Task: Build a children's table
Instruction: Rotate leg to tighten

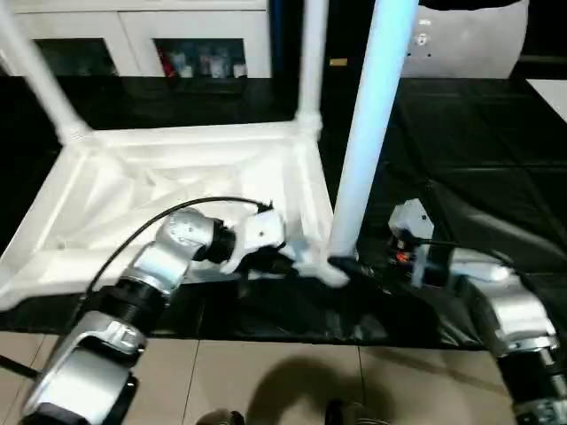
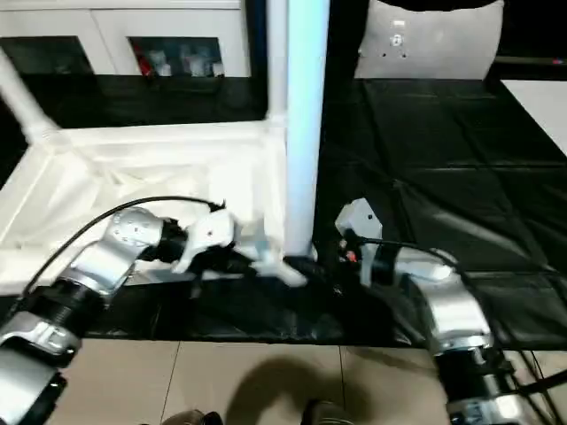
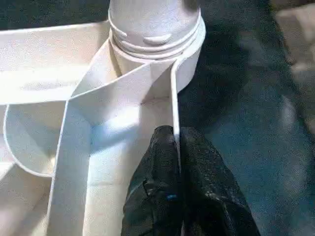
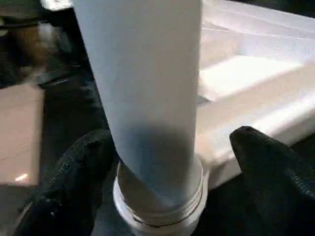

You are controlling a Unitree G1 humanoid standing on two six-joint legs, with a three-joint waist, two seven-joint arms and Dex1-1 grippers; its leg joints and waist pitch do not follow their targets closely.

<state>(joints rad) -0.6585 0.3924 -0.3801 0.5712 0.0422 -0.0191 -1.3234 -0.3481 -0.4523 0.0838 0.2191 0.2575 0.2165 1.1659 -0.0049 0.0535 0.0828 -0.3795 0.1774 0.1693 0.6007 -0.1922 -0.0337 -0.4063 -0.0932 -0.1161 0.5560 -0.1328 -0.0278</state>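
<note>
The children's table top (image 1: pixel 133 190) lies upside down on a black mat, white ribs facing up. Three white legs stand in its corner sockets: far left (image 1: pixel 35 71), far right (image 1: pixel 310 62) and near right (image 1: pixel 368 133). My left gripper (image 3: pixel 175 132) is shut on the top's thin rim wall (image 3: pixel 173 98), just beside the near right socket (image 3: pixel 152 44). My right gripper (image 4: pixel 170 142) is open at the base of the near right leg (image 4: pixel 147 88), one black finger (image 4: pixel 83 167) close against it and the other finger (image 4: pixel 261 157) standing clear of it.
The black mat (image 1: pixel 478 159) covers the floor to the right and behind. White cabinets with glass doors (image 1: pixel 195 44) line the back, and a white object (image 1: pixel 469 40) stands at the far right. Beige tiles (image 1: pixel 266 372) run along the near edge. A black cable (image 1: pixel 133 239) arcs over my left forearm.
</note>
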